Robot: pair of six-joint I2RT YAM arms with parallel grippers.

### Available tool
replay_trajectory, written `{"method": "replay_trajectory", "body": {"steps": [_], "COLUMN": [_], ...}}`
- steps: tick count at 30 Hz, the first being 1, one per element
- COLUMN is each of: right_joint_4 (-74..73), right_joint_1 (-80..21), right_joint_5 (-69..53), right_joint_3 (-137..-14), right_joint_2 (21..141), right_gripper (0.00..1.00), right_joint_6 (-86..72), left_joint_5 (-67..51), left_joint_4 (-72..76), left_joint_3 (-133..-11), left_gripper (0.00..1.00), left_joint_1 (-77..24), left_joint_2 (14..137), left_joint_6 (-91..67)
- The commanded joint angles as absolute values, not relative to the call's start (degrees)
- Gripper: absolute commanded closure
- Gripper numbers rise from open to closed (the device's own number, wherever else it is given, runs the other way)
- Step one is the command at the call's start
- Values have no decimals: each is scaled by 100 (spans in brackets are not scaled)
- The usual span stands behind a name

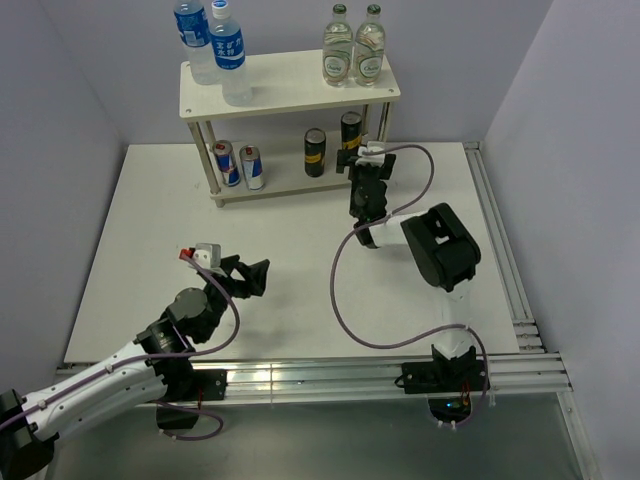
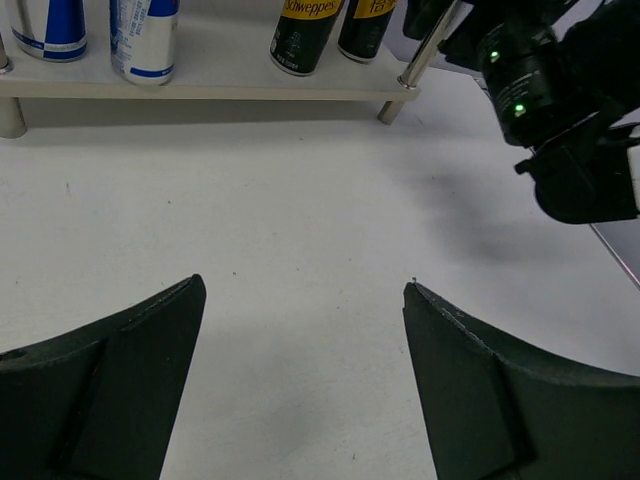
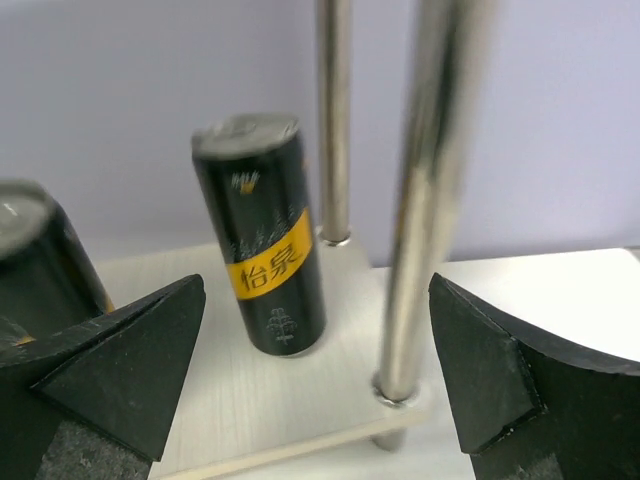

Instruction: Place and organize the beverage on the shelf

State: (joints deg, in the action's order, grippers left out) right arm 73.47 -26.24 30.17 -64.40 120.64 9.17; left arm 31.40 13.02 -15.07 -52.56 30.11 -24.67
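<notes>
The cream-white shelf [image 1: 290,92] stands at the back. Two water bottles [image 1: 220,45] with blue labels stand on its top board at the left. Two blue-and-silver cans [image 1: 238,164] stand on the lower board at the left, and also show in the left wrist view [image 2: 140,35]. Two dark cans with yellow bands [image 1: 330,145] stand on the lower board at the right; one [image 3: 262,262] stands upright just beyond my right gripper [image 3: 318,300], which is open and empty at the shelf's front right leg [image 3: 420,200]. My left gripper [image 2: 300,300] is open and empty over the bare table.
Two clear green-capped bottles [image 1: 353,45] stand on the top board at the right. The right arm [image 2: 560,100] shows at the upper right of the left wrist view. Aluminium rails [image 1: 330,375] run along the near and right table edges. Walls close in the sides.
</notes>
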Motion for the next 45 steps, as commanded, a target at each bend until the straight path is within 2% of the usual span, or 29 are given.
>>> {"method": "replay_trajectory", "body": {"steps": [1,4,5,7,8,11,16,21,27,36,45], "right_joint_4": [7534,5990,4611,2961,1587,-301,-544,-1010,-1090,-1011,-291], "right_joint_1": [-2881,-3241,-3321,-3488,-3637,-3910,-5131,-6177,-6697,-6706,-6715], "right_joint_5": [3698,4744,4903,4983,5088,5150,5545,5731,5854,5687,5099], "right_joint_3": [-6162,-6231,-6327,-6810,-7090,-7286,-6373,-6179,-6073,-5942,-5573], "right_joint_2": [10990,10147,9925,9320,9151,8396,6779,5758,5370,5362,5045], "right_gripper": [1,2,2,1,1,2,1,0,0,0,0], "right_joint_6": [1204,872,383,-295,-1152,-2361,-2083,-1987,-1907,-1960,-1662], "left_joint_5": [3217,3383,3479,3839,3928,4147,4614,4307,4385,4535,4737], "left_joint_4": [1494,1459,1407,1389,1458,1241,-164,-396,-342,-483,-449], "left_joint_3": [-1512,-1547,-1564,-1634,-1661,-2151,-3959,-5131,-5536,-5704,-5678], "left_gripper": [13,13,12,12,13,14,16,14,7,5,4], "left_joint_1": [-5265,-5265,-5273,-5265,-5273,-5273,-5317,-5326,-5326,-5326,-5326], "left_joint_2": [2944,3023,3050,3111,3129,3181,3339,3200,3146,3208,3199], "left_joint_6": [-2417,-2504,-2557,-2619,-2602,-2531,-2575,-2190,-1530,-1257,-1011]}}
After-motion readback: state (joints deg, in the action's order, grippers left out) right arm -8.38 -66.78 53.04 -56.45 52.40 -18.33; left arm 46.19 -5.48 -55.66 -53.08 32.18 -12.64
